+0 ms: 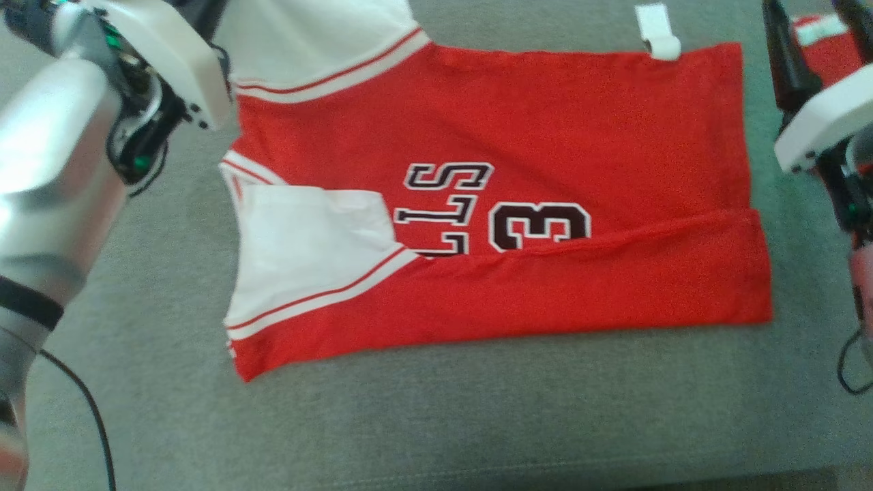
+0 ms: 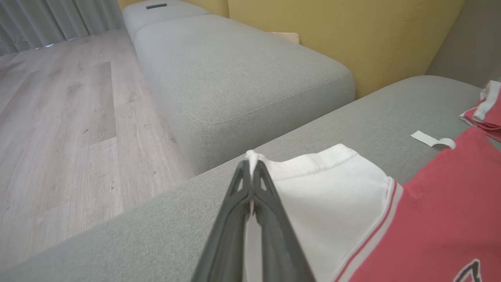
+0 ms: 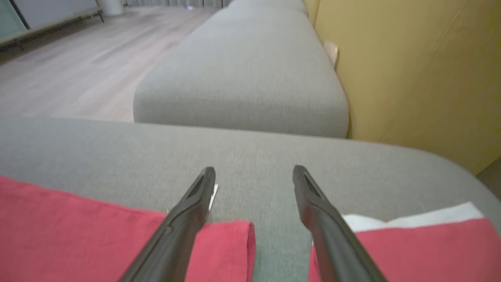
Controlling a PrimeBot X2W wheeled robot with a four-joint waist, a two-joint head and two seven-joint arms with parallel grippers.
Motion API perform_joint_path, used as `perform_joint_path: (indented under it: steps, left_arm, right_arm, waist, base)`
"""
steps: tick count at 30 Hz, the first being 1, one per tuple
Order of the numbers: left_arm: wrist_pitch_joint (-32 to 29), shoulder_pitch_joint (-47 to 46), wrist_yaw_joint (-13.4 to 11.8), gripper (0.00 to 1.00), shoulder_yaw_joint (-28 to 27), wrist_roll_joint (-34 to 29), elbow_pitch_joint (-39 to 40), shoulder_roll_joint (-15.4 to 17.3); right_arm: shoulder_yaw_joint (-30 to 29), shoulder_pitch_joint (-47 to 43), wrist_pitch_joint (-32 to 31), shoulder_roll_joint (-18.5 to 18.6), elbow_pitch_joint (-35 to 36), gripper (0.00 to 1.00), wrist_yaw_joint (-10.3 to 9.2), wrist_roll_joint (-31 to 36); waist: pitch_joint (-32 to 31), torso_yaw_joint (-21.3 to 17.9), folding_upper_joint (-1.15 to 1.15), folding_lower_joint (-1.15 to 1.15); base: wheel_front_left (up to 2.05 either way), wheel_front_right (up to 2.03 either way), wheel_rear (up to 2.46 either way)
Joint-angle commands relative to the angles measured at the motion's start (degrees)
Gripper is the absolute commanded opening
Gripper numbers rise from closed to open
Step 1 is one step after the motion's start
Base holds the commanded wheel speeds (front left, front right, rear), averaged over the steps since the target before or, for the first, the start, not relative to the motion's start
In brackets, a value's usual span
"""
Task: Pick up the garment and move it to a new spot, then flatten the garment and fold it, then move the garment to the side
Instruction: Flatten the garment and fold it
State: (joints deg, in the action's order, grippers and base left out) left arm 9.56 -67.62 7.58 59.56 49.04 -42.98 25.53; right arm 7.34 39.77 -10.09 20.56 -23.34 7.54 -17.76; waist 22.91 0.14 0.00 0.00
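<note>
The garment (image 1: 518, 129) is a red jersey with white sleeves and black lettering, spread flat on the grey cushion (image 1: 477, 416), its near long edge folded over the number. In the left wrist view my left gripper (image 2: 251, 164) is shut on the edge of the far white sleeve (image 2: 325, 188), at the jersey's far left corner. My left arm (image 1: 68, 170) reaches in from the lower left of the head view. My right gripper (image 3: 254, 172) stands open just above the jersey's far right corner (image 3: 231, 243), with nothing between its fingers. It also shows at the head view's top right (image 1: 808, 20).
A white tag (image 1: 658, 31) lies at the jersey's far edge. A second red and white cloth (image 1: 822, 41) sits beyond the right gripper. Past the cushion are another grey seat (image 2: 235, 70), a yellow wall (image 2: 352, 35) and wooden floor (image 2: 58, 117).
</note>
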Motion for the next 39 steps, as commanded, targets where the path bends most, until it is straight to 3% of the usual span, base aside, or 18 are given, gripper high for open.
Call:
perform_joint_path:
  steps: [1,9,12,27,28,29,33,39]
  left_arm:
    - [0.8,-1.4,-0.1,0.00,-1.4,0.2,1.7,2.3]
    - [1.6,1.1,-0.3,0.00,0.3,-0.6,7.7,3.2]
    - [1.4,1.6,-1.0,0.00,0.4,-0.5,9.3,3.2]
    - [0.9,-0.1,-1.6,0.00,1.1,-1.3,11.8,2.7]
    - [0.9,-0.3,-1.6,0.00,1.2,-1.4,11.7,2.7]
    - [0.9,-0.5,-1.6,0.00,1.3,-1.6,11.5,2.7]
    - [1.2,-0.4,-1.6,0.00,1.1,-1.3,10.0,3.0]
    - [3.3,-1.0,-1.6,0.00,-1.0,-0.1,5.1,3.9]
  right_arm:
    - [0.8,-1.1,-0.9,1.3,0.5,1.00,-0.05,-0.6]
    - [4.5,0.4,-5.0,4.2,-7.9,1.00,-0.05,-2.5]
    - [7.0,1.6,-5.3,6.0,-10.9,1.00,-0.05,-0.4]
    - [13.9,9.2,-5.8,7.2,-19.3,1.00,-0.05,-0.6]
    - [14.7,9.6,-6.6,7.3,-19.8,0.93,-0.05,-1.0]
    - [15.7,9.9,-7.4,7.4,-20.1,0.00,-0.05,-1.3]
    - [19.3,11.4,-9.7,8.4,-20.3,0.00,-0.05,-3.7]
    - [18.7,15.3,-3.8,8.2,-19.7,0.00,-0.05,-5.9]
  waist:
    - [-1.7,2.5,0.00,0.00]
    - [-1.6,5.1,0.00,0.00]
    - [-0.9,5.6,0.00,0.00]
    - [2.7,6.6,0.00,0.00]
    - [2.9,6.6,0.00,0.00]
    - [3.0,6.7,0.00,0.00]
    - [3.0,6.4,0.00,0.00]
    - [2.8,4.9,0.00,0.00]
  base:
    - [0.00,0.00,0.00]
    - [0.00,0.00,0.00]
    - [0.00,0.00,0.00]
    - [0.00,0.00,0.00]
    - [0.00,0.00,0.00]
    - [0.00,0.00,0.00]
    - [0.00,0.00,0.00]
    - [0.00,0.00,0.00]
